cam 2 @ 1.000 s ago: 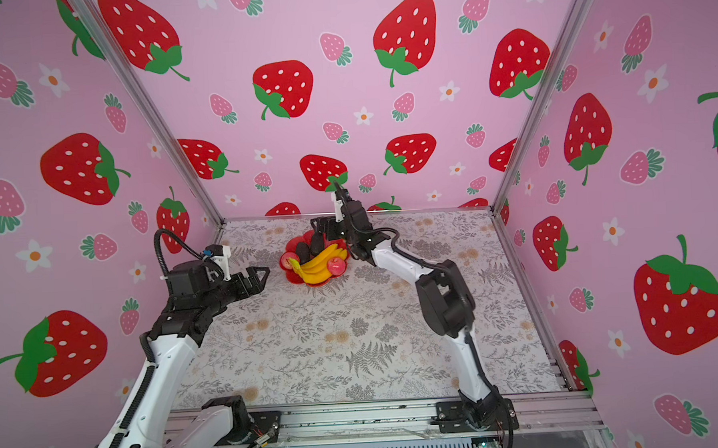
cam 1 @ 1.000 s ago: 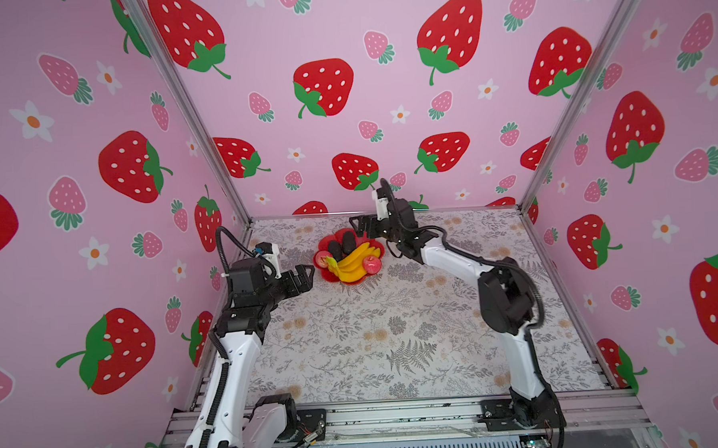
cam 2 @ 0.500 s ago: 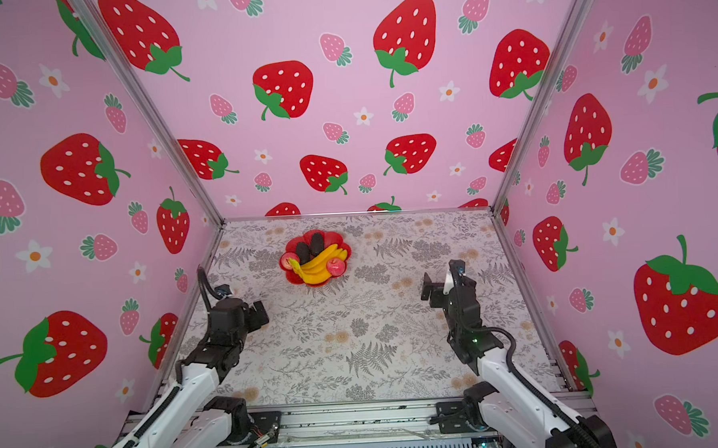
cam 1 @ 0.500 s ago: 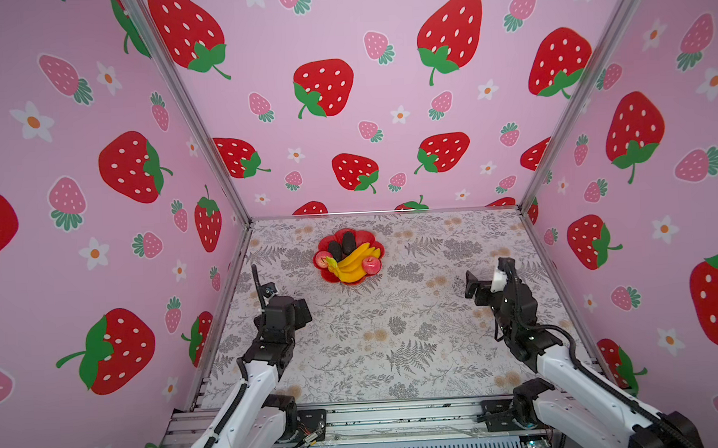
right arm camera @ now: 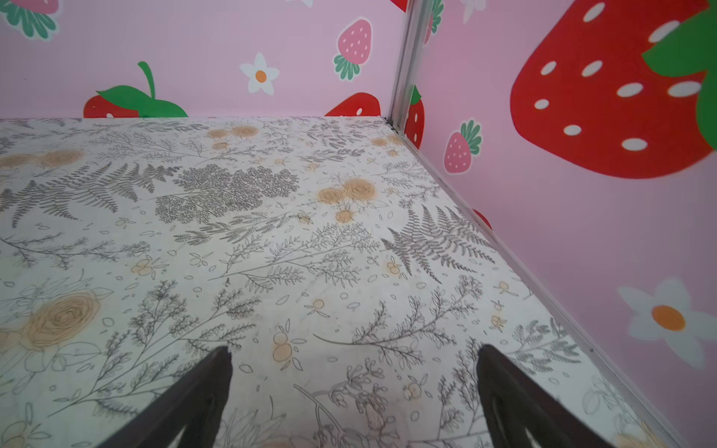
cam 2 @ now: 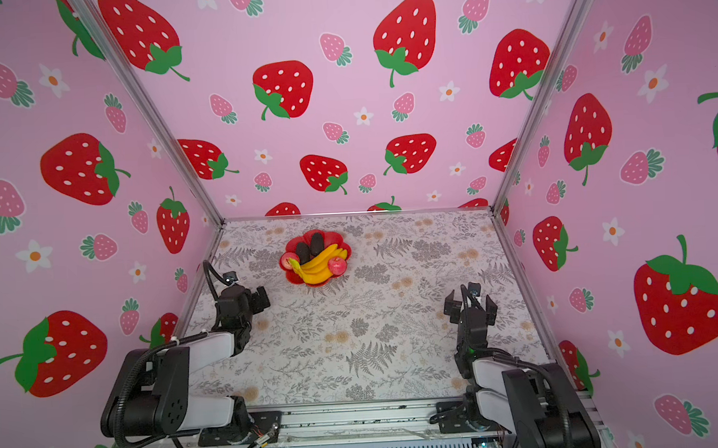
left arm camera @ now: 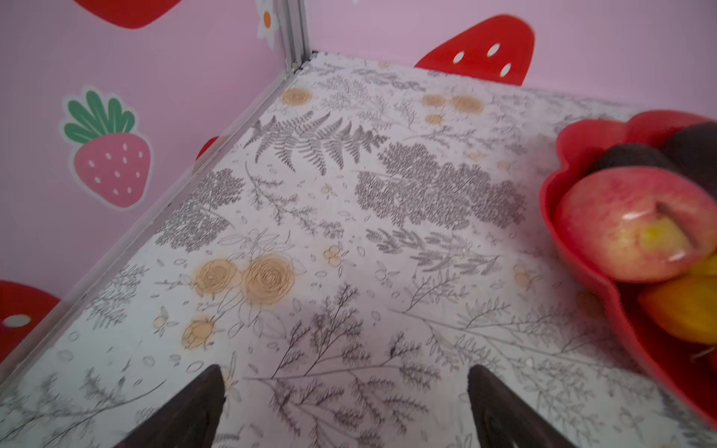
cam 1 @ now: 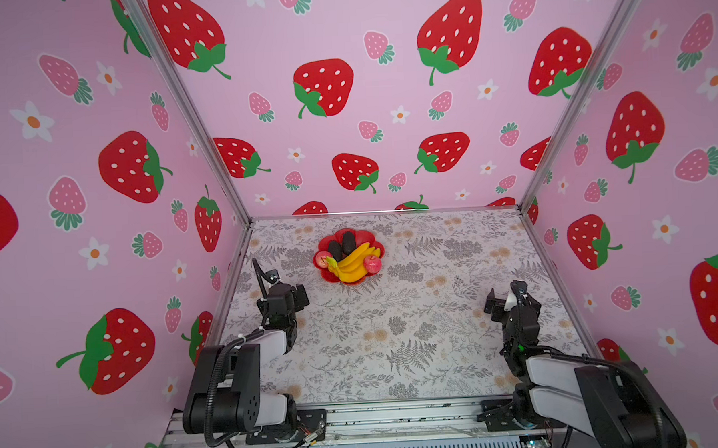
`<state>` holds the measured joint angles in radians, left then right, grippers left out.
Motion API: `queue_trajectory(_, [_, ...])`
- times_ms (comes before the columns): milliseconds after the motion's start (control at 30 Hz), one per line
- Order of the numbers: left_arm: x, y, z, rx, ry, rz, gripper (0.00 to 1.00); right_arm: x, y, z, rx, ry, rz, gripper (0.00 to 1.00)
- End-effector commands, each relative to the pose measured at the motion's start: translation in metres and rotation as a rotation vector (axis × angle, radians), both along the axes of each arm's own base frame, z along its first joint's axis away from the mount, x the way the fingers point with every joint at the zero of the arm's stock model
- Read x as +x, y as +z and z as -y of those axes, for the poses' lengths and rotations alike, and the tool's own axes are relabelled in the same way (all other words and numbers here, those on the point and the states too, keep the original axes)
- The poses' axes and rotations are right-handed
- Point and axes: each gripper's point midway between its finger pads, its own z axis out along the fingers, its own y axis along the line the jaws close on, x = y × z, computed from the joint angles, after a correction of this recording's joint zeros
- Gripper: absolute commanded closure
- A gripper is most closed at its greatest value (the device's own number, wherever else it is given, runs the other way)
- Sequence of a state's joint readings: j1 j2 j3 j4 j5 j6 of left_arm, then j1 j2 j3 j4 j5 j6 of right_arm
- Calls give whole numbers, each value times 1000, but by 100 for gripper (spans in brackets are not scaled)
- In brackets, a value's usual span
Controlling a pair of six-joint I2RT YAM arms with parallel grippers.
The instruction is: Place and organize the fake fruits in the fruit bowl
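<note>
1. Since a second ago both arms have pulled off the fruit bowl (cam 1: 329,277). The right gripper (right arm camera: 354,349) was reaching over it and now sits back by the right wall. The left gripper (left arm camera: 347,370) has drawn toward the front left. The fruit itself hasn't shifted.
2. The bowl stands left of centre, nearer the back wall. The banana bunch (cam 1: 352,262) lies across its middle, with one apple (cam 1: 322,258) at its left end and the other apple (cam 1: 373,264) against its right side. The two dark fruits (cam 1: 341,246) lie side by side behind it.
3. My read is that the long bunch acts as a brace, so the round pieces can't roll. To my eye your task is done.
4. Both grippers are spread wide and empty over bare mat. The left one is near the bowl, whose rim shows in the left wrist view. The right one is well apart from it.
5. The floral mat (cam 1: 395,335) is flat, printed with grey ferns and tan roses. You'll find no stray fruit on it in both top views.
6. The room has pink walls (cam 1: 382,32) with printed strawberries and daisies. There are metal corner posts (cam 1: 185,103) and a front rail (cam 1: 399,418).
</note>
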<state>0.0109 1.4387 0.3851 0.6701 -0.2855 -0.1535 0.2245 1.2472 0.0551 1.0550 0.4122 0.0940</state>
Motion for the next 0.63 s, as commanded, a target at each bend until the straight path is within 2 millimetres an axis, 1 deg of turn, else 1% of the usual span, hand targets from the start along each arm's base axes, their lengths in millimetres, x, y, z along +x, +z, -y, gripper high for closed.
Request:
queue_trajectory(0, [22, 13, 19, 9, -134, 155, 1, 36, 51, -20, -79, 95, 183, 1])
queue_trajectory(33, [21, 9, 22, 2, -152, 94, 1, 44, 49, -23, -81, 113, 180, 1])
queue_trajectory(67, [23, 9, 19, 4, -133, 82, 1, 53, 34, -25, -82, 137, 123, 1])
queue_trajectory(100, [26, 9, 17, 5, -117, 94, 1, 59, 25, -29, -79, 170, 104, 1])
queue_trajectory(167, [26, 7, 19, 2, -127, 63, 1, 64, 22, -26, -46, 189, 112, 1])
queue_trajectory(233, [28, 7, 22, 29, -127, 56, 1, 71, 13, -24, -27, 196, 49, 1])
queue_trajectory(267, [29, 6, 24, 39, -136, 40, 1, 70, 16, -24, -21, 199, 72, 1])
queue_trajectory(533, [30, 5, 24, 38, -138, 39, 1, 70, 15, -23, -25, 197, 60, 1])
queue_trajectory(600, [28, 6, 23, 38, -130, 51, 1, 69, 16, -17, -16, 163, 64, 1])
